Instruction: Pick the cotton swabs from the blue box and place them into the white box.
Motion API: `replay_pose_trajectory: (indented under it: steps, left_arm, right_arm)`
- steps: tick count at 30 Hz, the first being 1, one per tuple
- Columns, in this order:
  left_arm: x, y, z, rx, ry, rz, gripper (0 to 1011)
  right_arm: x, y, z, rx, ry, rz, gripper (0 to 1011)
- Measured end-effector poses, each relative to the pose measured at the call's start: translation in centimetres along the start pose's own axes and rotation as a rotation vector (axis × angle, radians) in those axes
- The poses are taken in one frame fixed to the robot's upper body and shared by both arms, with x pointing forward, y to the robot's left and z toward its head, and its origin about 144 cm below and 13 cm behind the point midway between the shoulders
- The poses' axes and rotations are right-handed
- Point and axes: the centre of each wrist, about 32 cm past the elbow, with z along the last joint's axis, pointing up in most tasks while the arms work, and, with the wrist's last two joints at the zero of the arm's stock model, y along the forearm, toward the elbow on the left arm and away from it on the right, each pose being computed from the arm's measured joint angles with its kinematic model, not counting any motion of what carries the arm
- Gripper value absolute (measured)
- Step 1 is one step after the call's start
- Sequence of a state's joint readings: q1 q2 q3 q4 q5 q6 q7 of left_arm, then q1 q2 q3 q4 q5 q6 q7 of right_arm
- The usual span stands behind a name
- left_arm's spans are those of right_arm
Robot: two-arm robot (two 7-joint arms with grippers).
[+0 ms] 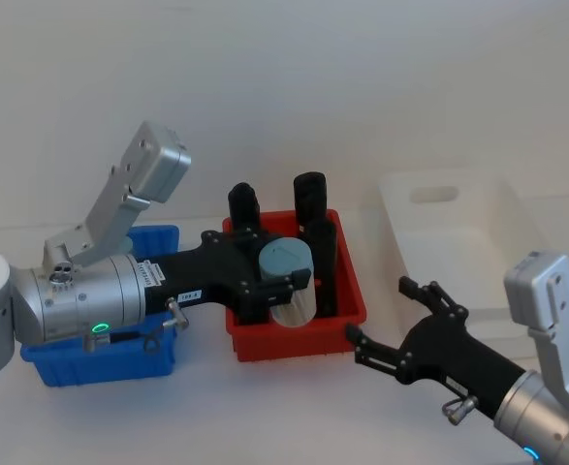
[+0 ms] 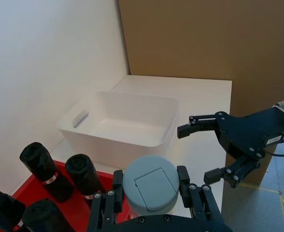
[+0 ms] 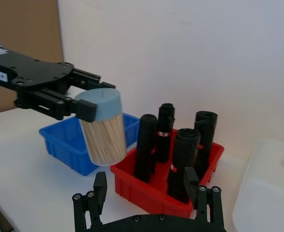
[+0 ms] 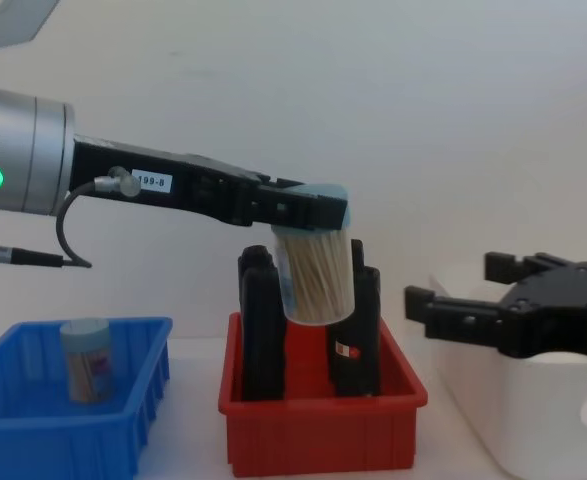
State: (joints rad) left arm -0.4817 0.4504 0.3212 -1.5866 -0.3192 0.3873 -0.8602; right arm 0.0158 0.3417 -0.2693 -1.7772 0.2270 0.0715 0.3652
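My left gripper (image 1: 286, 283) is shut on a clear jar of cotton swabs (image 1: 292, 295) with a pale blue-grey lid. It holds the jar tilted in the air above the red bin, lid (image 2: 149, 186) clamped between the fingers. The chest view shows the jar (image 4: 315, 275) hanging from the gripper (image 4: 308, 215), well above the bin floor. A second jar of cotton swabs (image 4: 85, 360) stands upright in the blue box (image 4: 33, 440), which sits at the left (image 1: 100, 366). The white box (image 1: 458, 228) lies at the right. My right gripper (image 1: 381, 312) is open in front of the white box, holding nothing.
A red bin (image 1: 294, 344) with several tall black cylinders (image 1: 310, 194) stands between the blue box and the white box (image 4: 493, 430), directly under the carried jar. A brown board (image 2: 204, 38) rises behind the table's far end.
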Motion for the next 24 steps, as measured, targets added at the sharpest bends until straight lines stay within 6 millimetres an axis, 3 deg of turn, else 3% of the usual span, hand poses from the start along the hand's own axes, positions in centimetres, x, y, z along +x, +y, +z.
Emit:
replay_pose_trajectory:
  steps: [24]
  left_arm:
    - [0.0, -0.1, 0.1, -0.001, -0.001, -0.01, 670]
  right_arm:
    - [-0.4, 3.0, 0.7, 0.008, -0.027, 0.137, 1002]
